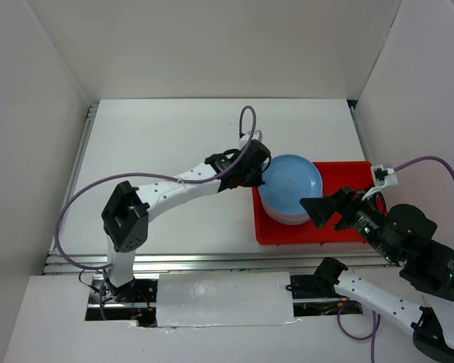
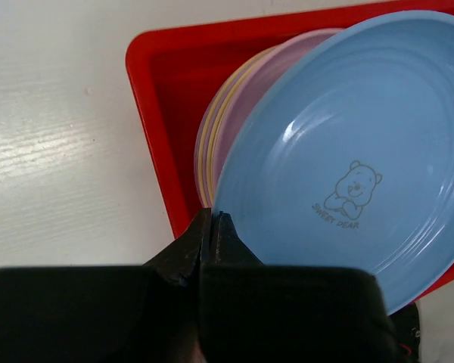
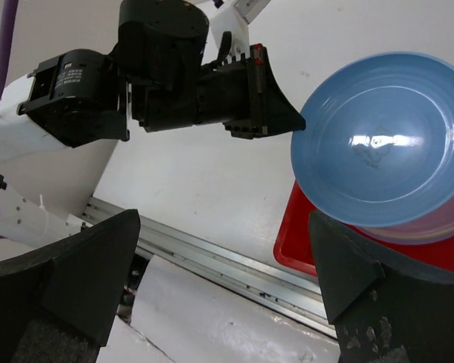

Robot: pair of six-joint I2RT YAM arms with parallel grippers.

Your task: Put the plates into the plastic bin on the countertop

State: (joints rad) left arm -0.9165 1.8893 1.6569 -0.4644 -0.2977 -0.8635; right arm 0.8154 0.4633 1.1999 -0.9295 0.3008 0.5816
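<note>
Blue plate (image 1: pixel 291 178) on top, tipped. Its left rim is up and the rest lies over the stack of plates (image 1: pixel 278 215). Through the left wrist camera you can read a small bear print (image 2: pixel 352 189) on its face. Under it you see lavender, pink and cream-yellow rims (image 2: pixel 212 132), nested closely.

The whole stack sits inside the red bin (image 1: pixel 348 178), in its left half, with the right half showing bare floor. The bin lies on the right side of the countertop (image 1: pixel 174 151), its front wall just behind the metal rail (image 1: pixel 197 261).

Left gripper (image 2: pixel 213 221): clenched, fingers pressed together, tips right at the blue plate's raised left rim. From the right wrist view you see the same closed tip (image 3: pixel 296 121) meeting the plate edge. The rim runs between the fingertips, which pinch it.

Right gripper (image 1: pixel 325 208): released, jaws spread wide, nothing between them. It hangs over the front part of the bin, just beside the stack on its right. In its own camera the two fingers (image 3: pixel 83 280) frame the rail and the bin's corner.

A purple cable (image 1: pixel 248 121) loops above the left wrist.
</note>
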